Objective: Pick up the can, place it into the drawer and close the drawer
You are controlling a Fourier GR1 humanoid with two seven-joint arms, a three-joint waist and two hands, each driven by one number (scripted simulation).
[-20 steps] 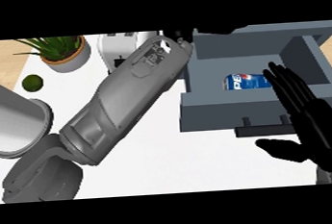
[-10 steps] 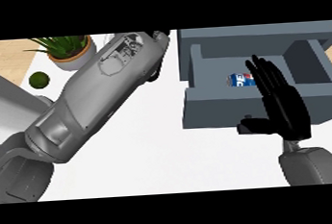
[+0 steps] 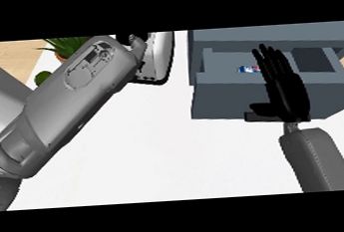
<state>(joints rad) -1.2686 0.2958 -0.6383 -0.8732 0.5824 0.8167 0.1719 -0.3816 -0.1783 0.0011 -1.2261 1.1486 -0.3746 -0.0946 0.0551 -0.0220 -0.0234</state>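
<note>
Can mostly hidden in drawer behind right hand, fingers straight; left hand's fingers indiscernible.

- The can, blue and white with a red mark, is lying on its side inside the drawer.
- The grey drawer is standing open at two o'clock.

Right robot hand flat, fingers straight.

A can lies in the open drawer at right; a potted plant stands far left on the counter.
</note>
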